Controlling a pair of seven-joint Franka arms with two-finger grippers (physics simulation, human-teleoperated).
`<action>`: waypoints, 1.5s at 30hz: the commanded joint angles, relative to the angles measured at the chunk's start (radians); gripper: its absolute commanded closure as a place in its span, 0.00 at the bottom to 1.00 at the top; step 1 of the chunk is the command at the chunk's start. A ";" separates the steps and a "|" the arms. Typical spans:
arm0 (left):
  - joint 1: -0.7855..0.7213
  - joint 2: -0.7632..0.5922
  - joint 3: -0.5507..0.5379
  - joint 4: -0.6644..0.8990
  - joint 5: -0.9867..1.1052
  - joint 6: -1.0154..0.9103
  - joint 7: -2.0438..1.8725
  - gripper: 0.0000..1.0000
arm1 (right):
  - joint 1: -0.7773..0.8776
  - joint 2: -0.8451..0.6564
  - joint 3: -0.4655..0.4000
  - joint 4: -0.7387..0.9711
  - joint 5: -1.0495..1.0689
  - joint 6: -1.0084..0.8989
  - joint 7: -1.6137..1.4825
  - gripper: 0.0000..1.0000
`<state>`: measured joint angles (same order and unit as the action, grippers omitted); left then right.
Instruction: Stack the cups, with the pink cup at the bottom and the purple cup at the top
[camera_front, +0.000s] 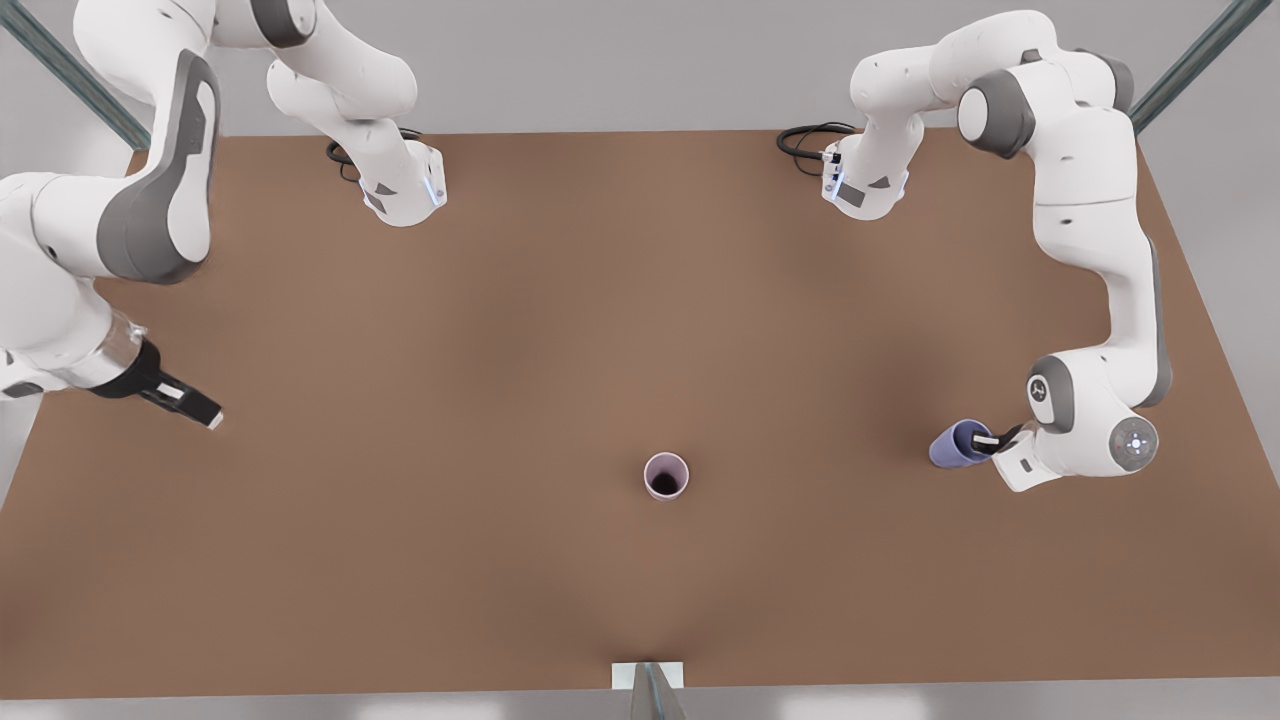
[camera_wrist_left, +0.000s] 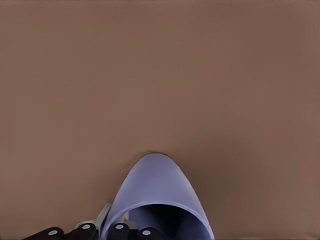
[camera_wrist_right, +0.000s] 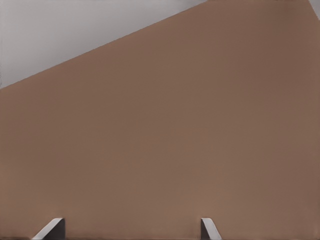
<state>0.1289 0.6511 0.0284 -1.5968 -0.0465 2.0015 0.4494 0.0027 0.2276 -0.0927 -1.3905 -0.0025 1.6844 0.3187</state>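
1. The pink cup stood upright and open-mouthed near the middle of the desk, toward its near edge.
2. The left gripper, by the desk's right edge in the front view, had its fingers clenched on the rim of the purple cup, which hung tilted.
3. To nest cleanly, it should level that cup and centre it over the pink one before lowering.
4. The right gripper waited by the opposite edge, fingers released.

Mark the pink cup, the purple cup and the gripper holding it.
pink cup (camera_front: 666, 476): front view, dark inside of its open mouth.
purple cup (camera_front: 950, 447): front view, outer wall.
left gripper (camera_front: 985, 441): front view, fingers at the cup's rim.
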 joint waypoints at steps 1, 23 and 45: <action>-0.005 -0.019 -0.007 0.005 -0.015 -0.058 -0.020 0.79 | -0.007 -0.005 -0.007 0.011 0.027 -0.095 -0.512 0.00; -0.400 0.133 -0.348 0.451 -0.007 0.108 -1.489 0.79 | -0.012 0.006 -0.004 0.024 0.025 -0.086 -0.513 0.00; -0.422 0.137 -0.354 0.422 -0.003 0.056 -1.540 0.79 | -0.012 0.009 -0.006 0.024 0.024 -0.085 -0.512 0.00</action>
<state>-0.2928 0.7918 -0.3240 -1.1711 -0.0462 2.0929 -0.8905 -0.0105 0.2383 -0.0967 -1.3672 0.0220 1.6002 -0.1516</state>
